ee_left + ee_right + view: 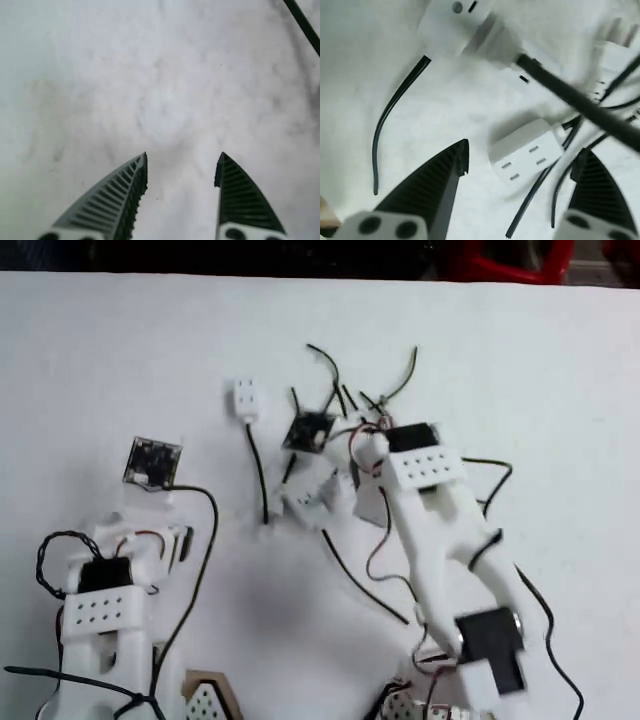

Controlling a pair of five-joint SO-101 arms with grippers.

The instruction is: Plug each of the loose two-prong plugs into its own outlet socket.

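My right gripper (522, 149) is open and hangs over a white outlet socket (525, 152) whose slots face up; the socket lies between the fingers, apart from both. Beyond it a white plug (495, 45) with a black cord sits pushed into another white socket (451, 20). In the high view my right gripper (320, 490) is at the table's middle, among a tangle of white sockets and black cords. A lone white socket (246, 397) with a black cord lies farther left. My left gripper (183, 156) is open over bare white table, near the table's front left (172, 540).
A black square camera board with a cord is mounted on the left arm's gripper; another is mounted on the right arm's, above the tangle. Loose black cords (365, 590) trail across the middle. A black cord (302, 22) crosses a corner of the left wrist view.
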